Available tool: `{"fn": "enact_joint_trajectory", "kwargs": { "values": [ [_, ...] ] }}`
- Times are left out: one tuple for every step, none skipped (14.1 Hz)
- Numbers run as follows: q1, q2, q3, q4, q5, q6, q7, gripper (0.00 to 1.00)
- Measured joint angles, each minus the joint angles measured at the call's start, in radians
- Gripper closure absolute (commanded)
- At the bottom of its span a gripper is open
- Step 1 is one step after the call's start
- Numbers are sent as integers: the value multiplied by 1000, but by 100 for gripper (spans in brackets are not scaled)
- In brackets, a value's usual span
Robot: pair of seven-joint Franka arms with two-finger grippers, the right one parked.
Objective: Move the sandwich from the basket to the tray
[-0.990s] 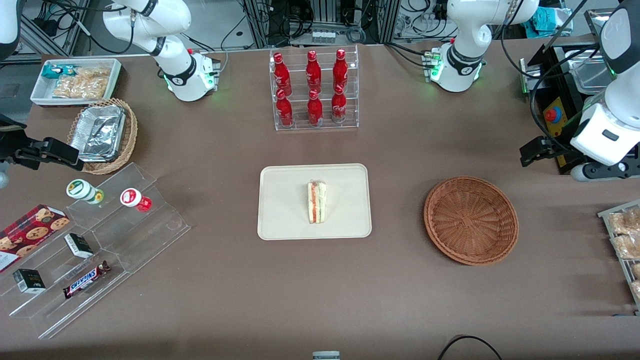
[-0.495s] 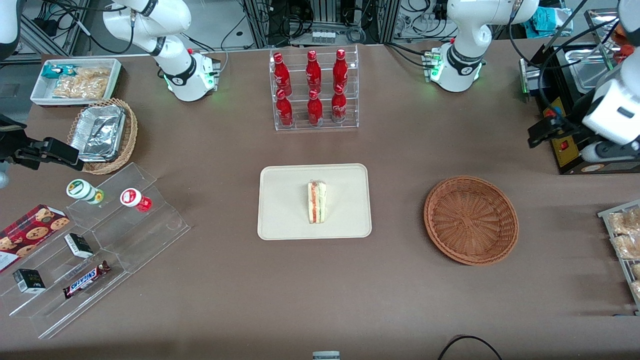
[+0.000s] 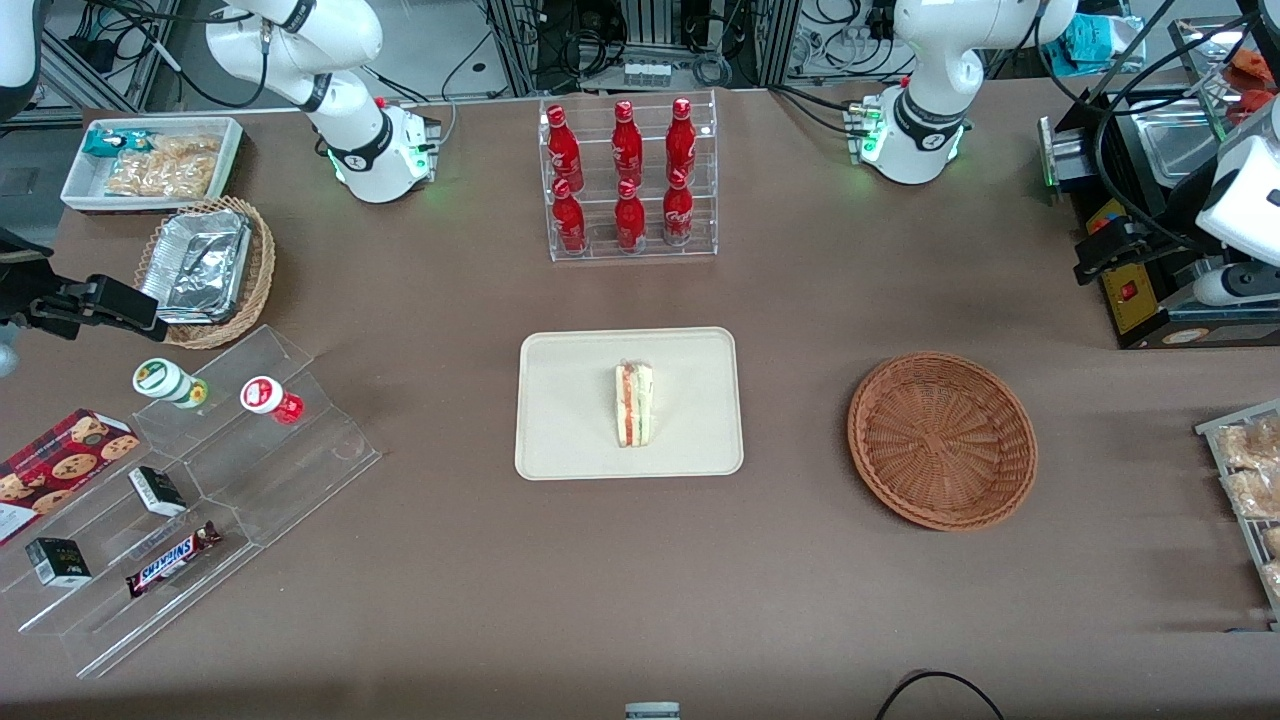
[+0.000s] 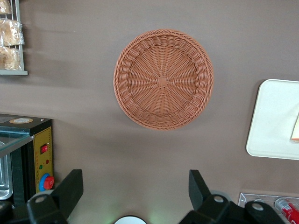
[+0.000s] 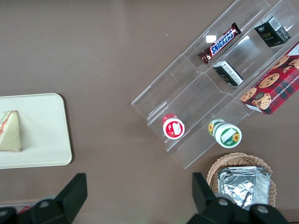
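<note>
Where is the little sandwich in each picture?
Front view: the sandwich lies in the middle of the tray.
Left wrist view: only its edge peeks in, on the tray; the open claw hangs above the table near the empty basket.
Right wrist view: the sandwich lies on the tray.
Shared landmark: the tray.

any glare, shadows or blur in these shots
Front view: even light, sharp; soft shadows beside the basket and tray; highlights on the foil trays and clear shelves. Left wrist view: the sandwich is cut off by the frame edge; the gripper hangs high above the table with jaws open, casting a faint shadow band. Right wrist view: crisp, glints on the shelf edges.
</note>
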Motion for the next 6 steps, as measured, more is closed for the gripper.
{"fn": "enact_joint_trajectory", "kwargs": {
  "values": [
    [0, 0, 0, 0, 0, 1, 0, 0],
    [0, 0, 0, 2, -1, 4, 0, 0],
    [0, 1, 0, 8, -1, 8, 0, 0],
    [0, 1, 0, 13, -1, 11, 0, 0],
    [0, 1, 0, 17, -1, 11, 0, 0],
    [0, 1, 0, 20, -1, 11, 0, 0]
  ]
}}
